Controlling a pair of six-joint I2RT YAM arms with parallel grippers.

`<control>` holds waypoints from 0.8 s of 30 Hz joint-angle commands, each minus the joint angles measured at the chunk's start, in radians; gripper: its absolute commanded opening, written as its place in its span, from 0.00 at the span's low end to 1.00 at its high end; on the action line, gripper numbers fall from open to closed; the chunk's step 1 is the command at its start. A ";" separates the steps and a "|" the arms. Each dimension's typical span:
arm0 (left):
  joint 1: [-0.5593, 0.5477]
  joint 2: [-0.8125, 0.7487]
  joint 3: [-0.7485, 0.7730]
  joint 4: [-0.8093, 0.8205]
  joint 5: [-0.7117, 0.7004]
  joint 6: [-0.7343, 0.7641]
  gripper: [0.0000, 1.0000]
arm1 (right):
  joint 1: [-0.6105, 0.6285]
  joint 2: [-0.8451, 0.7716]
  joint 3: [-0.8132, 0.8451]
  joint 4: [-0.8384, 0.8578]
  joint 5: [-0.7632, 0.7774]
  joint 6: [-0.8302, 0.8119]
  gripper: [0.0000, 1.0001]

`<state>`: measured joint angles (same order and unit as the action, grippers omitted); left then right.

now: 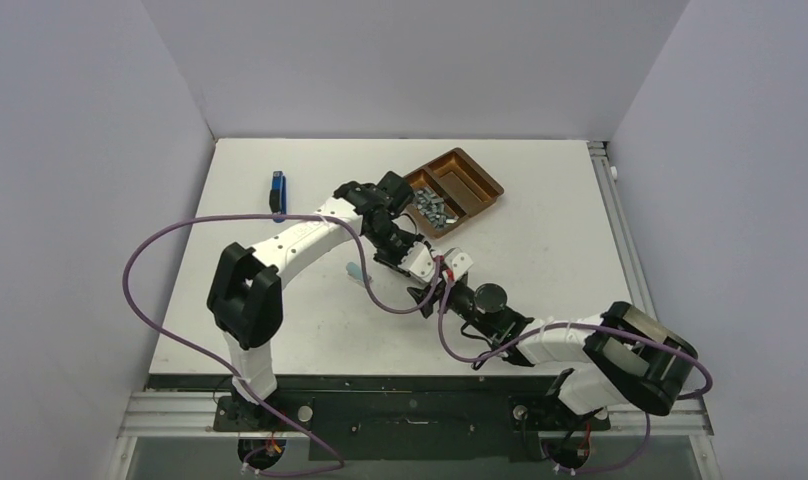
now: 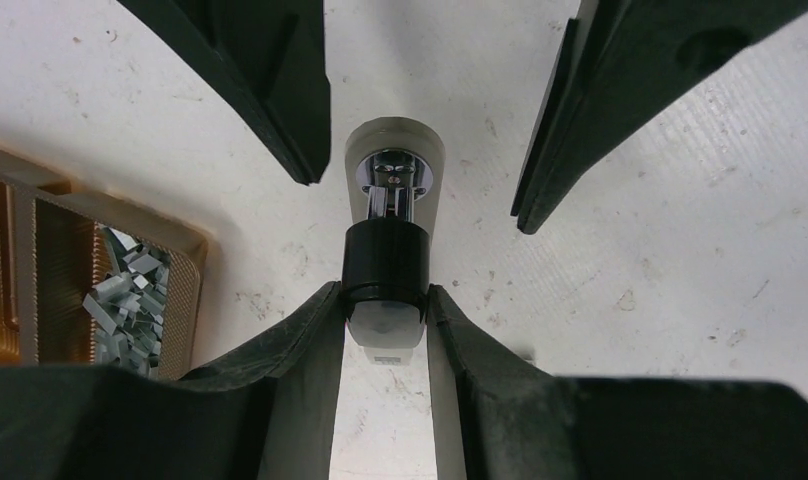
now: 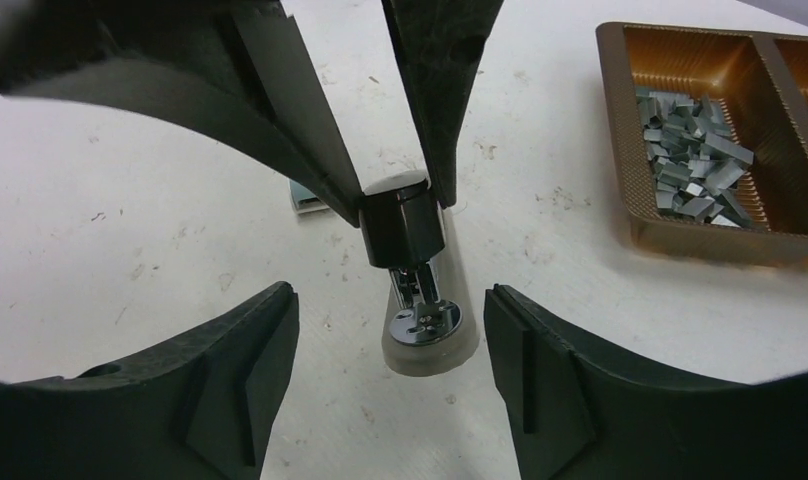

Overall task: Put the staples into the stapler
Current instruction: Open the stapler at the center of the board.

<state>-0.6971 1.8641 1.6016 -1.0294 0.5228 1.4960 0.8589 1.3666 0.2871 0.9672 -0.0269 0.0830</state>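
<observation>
The stapler point(image 3: 420, 300), black on top with a pale base and a chrome anvil, is held up above the table between both grippers. My left gripper point(image 2: 385, 300) is shut on its rear end, the fingers pressing the black top from both sides. My right gripper point(image 3: 390, 295) stands open, one finger on each side of the stapler's front end and touching neither side. The staples point(image 3: 692, 155), several small silvery-grey strips, lie heaped in one compartment of the brown tray point(image 3: 620, 150). From above, the left gripper point(image 1: 405, 245) and right gripper point(image 1: 450, 270) meet tip to tip, hiding the stapler.
The brown tray point(image 1: 480, 180) sits at the back right of the white table, with the staples point(image 1: 432, 208) in its near compartment. A blue object point(image 1: 278, 190) lies at the back left. A small pale box point(image 1: 353, 270) rests just left of the left gripper.
</observation>
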 commanded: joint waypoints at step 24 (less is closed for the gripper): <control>0.019 -0.105 0.104 -0.163 0.144 0.073 0.09 | -0.026 0.205 0.070 0.174 -0.085 -0.003 0.19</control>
<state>-0.6720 1.8206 1.6310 -1.1572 0.5571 1.5482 0.8433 1.5562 0.3443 1.1072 -0.0998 0.0620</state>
